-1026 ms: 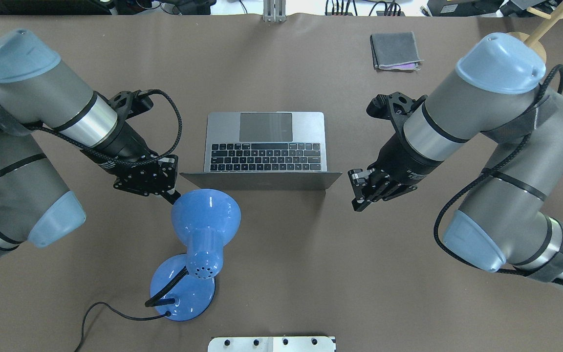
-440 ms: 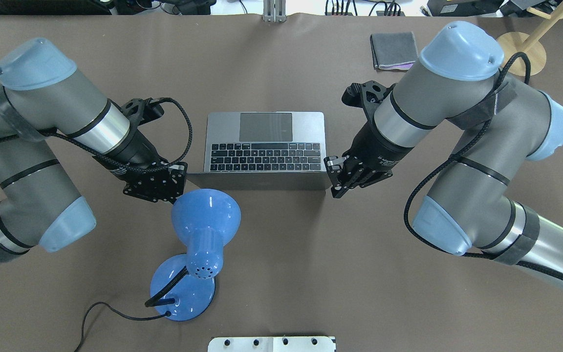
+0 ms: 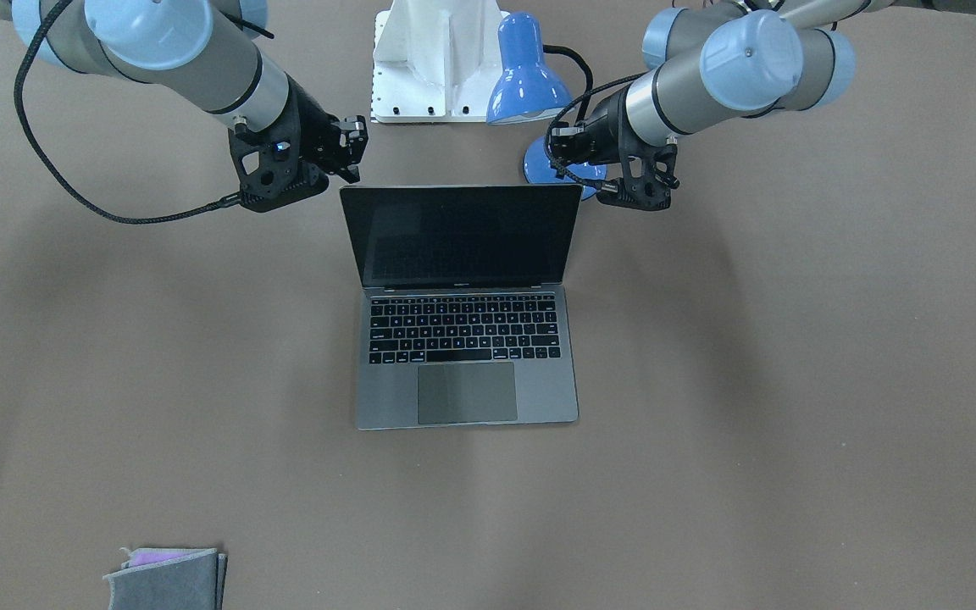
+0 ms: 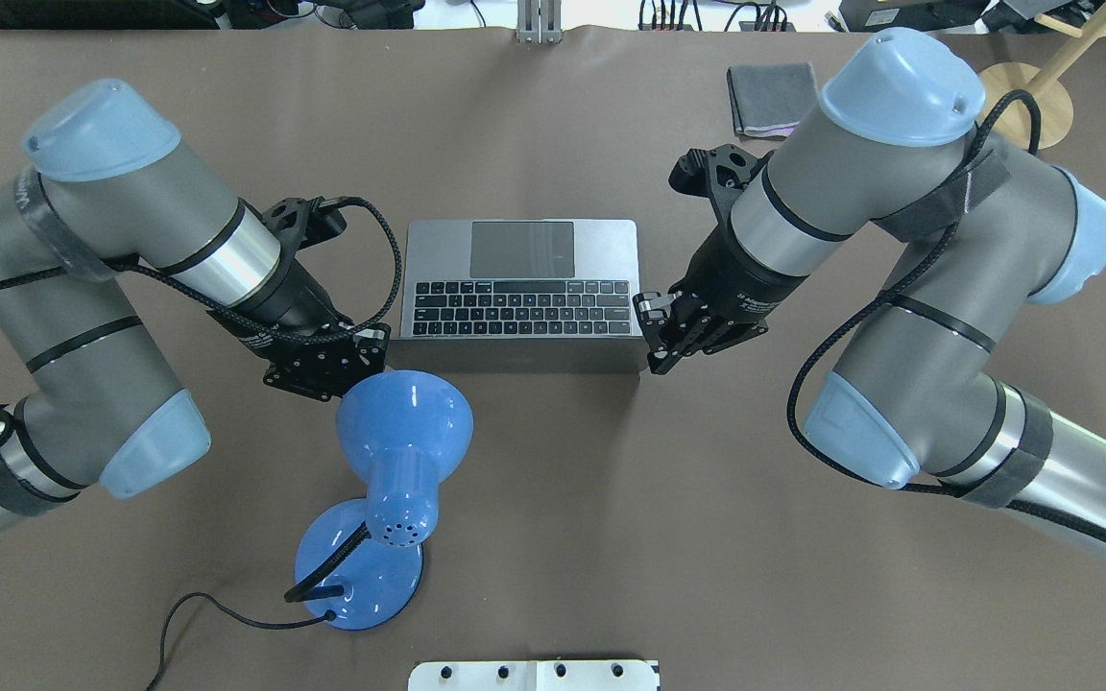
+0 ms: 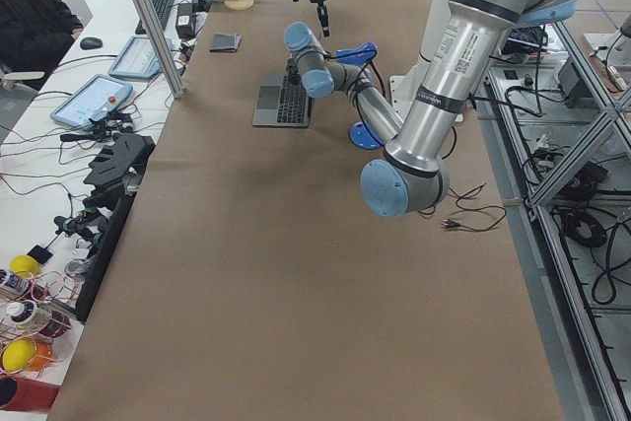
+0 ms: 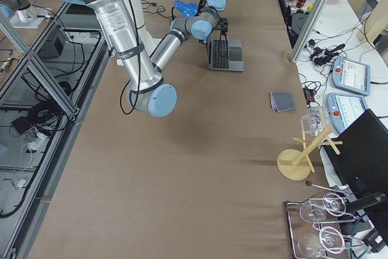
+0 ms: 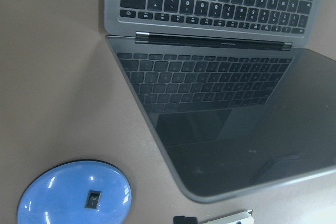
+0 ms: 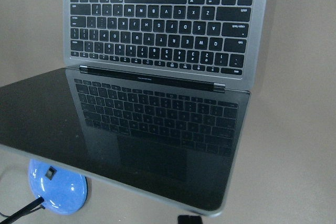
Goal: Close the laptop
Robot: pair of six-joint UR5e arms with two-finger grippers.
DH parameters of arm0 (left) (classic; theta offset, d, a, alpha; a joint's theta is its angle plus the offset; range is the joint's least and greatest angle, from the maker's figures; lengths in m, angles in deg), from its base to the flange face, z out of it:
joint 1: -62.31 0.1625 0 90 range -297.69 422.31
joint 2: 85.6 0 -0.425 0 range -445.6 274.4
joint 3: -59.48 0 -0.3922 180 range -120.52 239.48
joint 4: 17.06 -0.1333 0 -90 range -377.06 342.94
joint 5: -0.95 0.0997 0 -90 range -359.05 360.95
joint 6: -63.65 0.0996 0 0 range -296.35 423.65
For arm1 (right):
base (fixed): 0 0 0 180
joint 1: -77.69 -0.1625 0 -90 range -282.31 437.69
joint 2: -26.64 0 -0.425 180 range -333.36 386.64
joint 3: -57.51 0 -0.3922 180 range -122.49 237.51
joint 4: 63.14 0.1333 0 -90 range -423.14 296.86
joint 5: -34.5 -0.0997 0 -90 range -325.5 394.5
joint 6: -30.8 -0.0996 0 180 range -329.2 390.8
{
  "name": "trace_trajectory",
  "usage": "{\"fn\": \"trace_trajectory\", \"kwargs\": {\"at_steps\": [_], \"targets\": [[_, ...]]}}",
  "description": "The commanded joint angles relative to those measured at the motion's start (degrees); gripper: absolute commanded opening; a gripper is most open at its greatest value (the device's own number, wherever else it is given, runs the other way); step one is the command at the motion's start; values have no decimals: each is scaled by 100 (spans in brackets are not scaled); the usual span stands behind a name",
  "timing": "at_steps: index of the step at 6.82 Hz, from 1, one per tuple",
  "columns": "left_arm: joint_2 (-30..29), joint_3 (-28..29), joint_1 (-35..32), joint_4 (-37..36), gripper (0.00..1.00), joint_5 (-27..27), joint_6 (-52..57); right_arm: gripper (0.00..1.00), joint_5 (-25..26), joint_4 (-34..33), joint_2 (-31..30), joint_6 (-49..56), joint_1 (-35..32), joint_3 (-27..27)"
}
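Observation:
The space-grey laptop lies open mid-table, black screen facing away from me and the lid nearly upright. Both wrist views look down on its screen and keys: left wrist, right wrist. My left gripper looks shut and sits just behind the lid's top left corner; it also shows in the front-facing view. My right gripper looks shut at the lid's top right corner, also in the front-facing view. I cannot tell whether either one touches the lid.
A blue desk lamp stands just behind the lid on my left, its shade close under the left gripper, with its cord trailing. A folded grey cloth and a wooden stand lie at the far right. A white mount plate is at the near edge.
Both arms have swung inward to the lid's top corners. The lid, which leaned back toward me, has not moved yet.

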State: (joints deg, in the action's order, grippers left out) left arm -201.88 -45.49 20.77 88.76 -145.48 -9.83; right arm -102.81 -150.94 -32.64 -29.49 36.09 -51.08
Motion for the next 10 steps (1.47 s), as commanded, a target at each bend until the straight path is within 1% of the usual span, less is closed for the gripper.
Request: {"fn": "trace_trajectory", "kwargs": {"at_steps": [1, 2, 4, 5, 6, 7, 8, 9, 10], "targets": [[-192, 159, 6, 9, 0, 1, 9, 0, 2, 0, 100, 0, -50, 135], [-306, 274, -3, 9, 0, 27, 17, 0, 11, 0, 135, 9, -93, 188], [-474, 441, -20, 26, 0, 403, 35, 0, 116, 130, 276, 0, -164, 381], [-553, 546, -134, 26, 0, 414, 44, 0, 117, 471, 285, -26, -208, 590], [-693, 695, -326, 26, 0, 414, 61, 0, 117, 553, 285, -26, -269, 679], [-738, 827, -354, 35, 0, 457, 70, 0, 117, 554, 320, -26, -304, 715], [-825, 898, -363, 35, 0, 701, 61, 0, 117, 562, 459, -18, -357, 898], [-956, 1090, -363, 79, 0, 843, 61, 0, 117, 649, 670, -26, -444, 1170], [-1114, 1414, -407, 314, 0, 853, 61, 0, 117, 868, 724, -26, -524, 1373]]}}
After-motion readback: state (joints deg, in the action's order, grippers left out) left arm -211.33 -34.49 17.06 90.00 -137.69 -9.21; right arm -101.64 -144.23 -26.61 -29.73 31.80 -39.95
